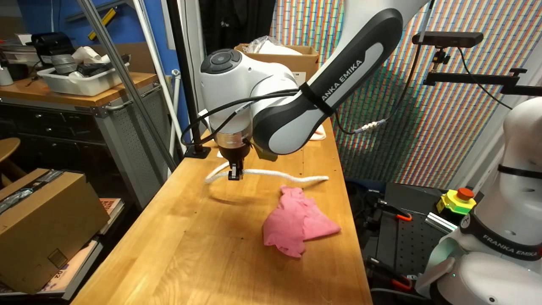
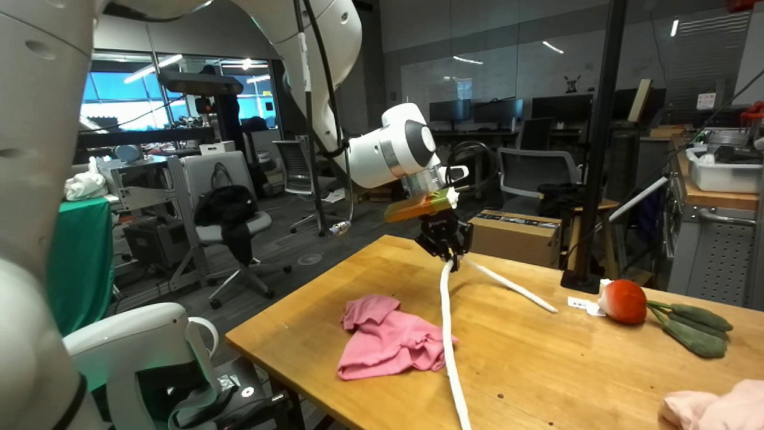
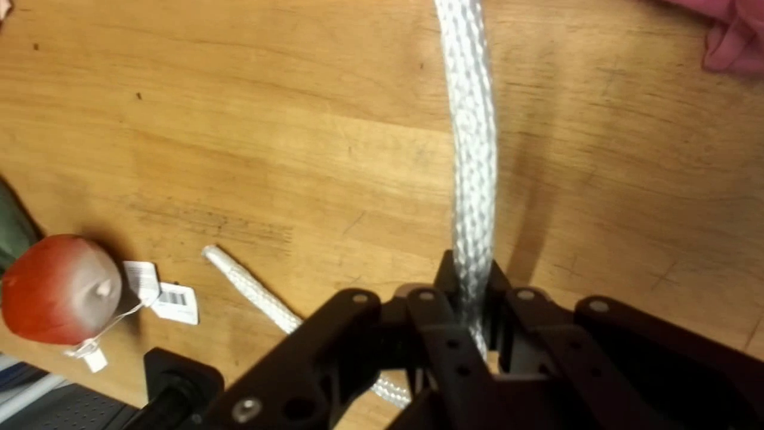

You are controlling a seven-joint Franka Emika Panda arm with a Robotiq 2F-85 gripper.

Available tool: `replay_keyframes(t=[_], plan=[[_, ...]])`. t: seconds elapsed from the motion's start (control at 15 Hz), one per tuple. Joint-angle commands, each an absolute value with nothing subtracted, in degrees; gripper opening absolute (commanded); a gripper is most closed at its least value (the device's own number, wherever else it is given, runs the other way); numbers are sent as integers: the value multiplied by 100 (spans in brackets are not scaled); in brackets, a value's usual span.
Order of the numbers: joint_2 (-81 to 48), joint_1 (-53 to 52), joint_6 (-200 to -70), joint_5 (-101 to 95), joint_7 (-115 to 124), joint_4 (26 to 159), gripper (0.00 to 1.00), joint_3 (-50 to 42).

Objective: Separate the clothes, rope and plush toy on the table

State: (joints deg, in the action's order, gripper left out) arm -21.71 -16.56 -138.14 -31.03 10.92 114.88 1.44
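Though bent, rope [image 3: 475,149] between closed jaws

Forearm [image 1: 355,72] was slanted down to the wrist [image 1: 233,95] in an exterior view. Gripper [image 1: 235,174] was pointed down in both exterior views. In the wrist view, fingers [image 3: 444,280] were seen clamped close together in a grip, narrowly parted.

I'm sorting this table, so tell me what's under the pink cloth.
The pink cloth rests on the wooden table, which shows around its edges; anything else beneath is covered from view.
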Motion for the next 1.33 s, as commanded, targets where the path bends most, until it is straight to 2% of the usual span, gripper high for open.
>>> replay_keyframes(t=[0.0,1.27], plan=[[-1940,-1803,-13890,-3695,1632,11538,7,25],[-904,-1512,-13730,-4216,3579,10568,7,163]])
